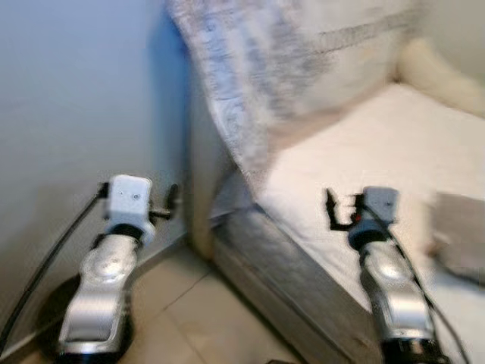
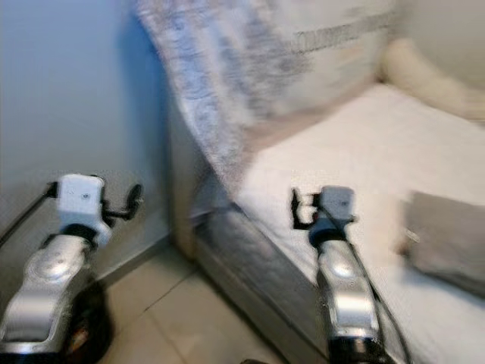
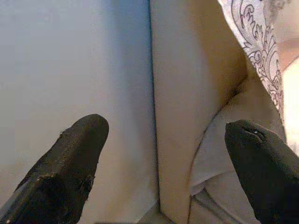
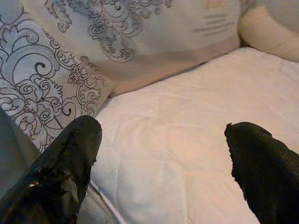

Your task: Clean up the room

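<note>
- Bed [image 1: 356, 174] with white cover fills the frame from 12 to 4 o'clock; its grey side [image 1: 292, 280] runs toward 6.
- Patterned cover hangs over the headboard, a cream pillow [image 1: 439, 76] at 2 o'clock.
- Grey cloth [image 2: 447, 239] lies at 3 o'clock.
- Left gripper [image 3: 163, 163] is spread, facing the wall [image 1: 76, 114] and bed corner.
- Right gripper [image 4: 163, 163] is spread over the cover, holding nothing.

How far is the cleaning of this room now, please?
Nothing looks finished yet. Both the left gripper and right gripper are open and empty, near the bed. Still left: the patterned cover hangs over the headboard, and a grey cloth rests on the mattress.
</note>
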